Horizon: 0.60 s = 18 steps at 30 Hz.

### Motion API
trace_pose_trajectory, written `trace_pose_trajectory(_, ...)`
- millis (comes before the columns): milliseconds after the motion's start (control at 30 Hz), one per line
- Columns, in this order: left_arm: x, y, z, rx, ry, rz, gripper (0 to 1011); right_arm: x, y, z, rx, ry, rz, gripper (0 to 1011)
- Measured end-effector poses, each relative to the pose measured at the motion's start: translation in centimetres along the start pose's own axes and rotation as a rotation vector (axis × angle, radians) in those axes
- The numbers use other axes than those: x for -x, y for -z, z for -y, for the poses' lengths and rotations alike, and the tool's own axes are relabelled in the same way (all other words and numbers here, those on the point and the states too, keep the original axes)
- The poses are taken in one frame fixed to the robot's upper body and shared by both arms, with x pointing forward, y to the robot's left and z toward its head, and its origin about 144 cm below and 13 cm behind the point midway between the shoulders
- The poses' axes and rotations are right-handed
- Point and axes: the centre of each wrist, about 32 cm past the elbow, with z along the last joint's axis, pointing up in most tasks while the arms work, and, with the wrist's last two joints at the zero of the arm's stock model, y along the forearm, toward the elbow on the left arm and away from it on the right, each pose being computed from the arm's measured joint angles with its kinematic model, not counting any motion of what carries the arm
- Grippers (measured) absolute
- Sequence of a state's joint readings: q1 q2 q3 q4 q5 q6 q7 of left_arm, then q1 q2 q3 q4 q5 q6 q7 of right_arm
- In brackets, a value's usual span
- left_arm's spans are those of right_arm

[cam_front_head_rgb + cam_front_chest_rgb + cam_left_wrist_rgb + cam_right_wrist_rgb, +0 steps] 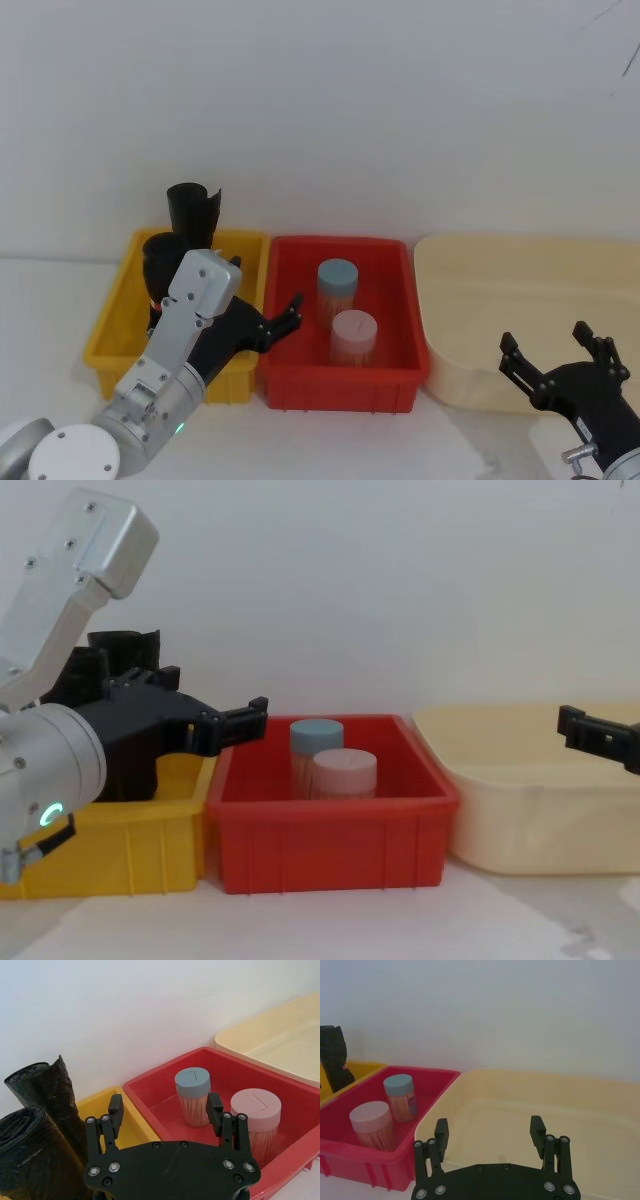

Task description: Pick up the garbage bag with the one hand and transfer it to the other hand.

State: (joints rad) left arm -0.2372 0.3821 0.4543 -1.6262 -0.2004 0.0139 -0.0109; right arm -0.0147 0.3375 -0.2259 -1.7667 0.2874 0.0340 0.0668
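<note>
Yellow bin sits far left w/ two black rolls standing in it. The garbage bag, the shorter thick one, is in front. A taller roll w/ a notched top stands behind it at the bin's back edge. Your left gripper hangs over the seam btwn the yellow bin and the red bin, just beside the bag. Its fingers are spread wide w/ nothing btwn them, and a green light glows on that wrist. The red bin, centre, holds two toothpick jars: blue-lid jar at the back, pink-lid jar in front. Far right is a cream tub. Your right gripper hovers over the tub's near edge, fingers also wide apart, empty.
</note>
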Motion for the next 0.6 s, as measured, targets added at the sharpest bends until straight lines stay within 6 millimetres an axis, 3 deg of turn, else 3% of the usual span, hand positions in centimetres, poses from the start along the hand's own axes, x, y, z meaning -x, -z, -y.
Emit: trace_pose_trajectory(600,0.00,0.00,0.00,0.000,0.000,0.000,1000,0.00,0.00,0.00,0.000,0.000,0.000,1004)
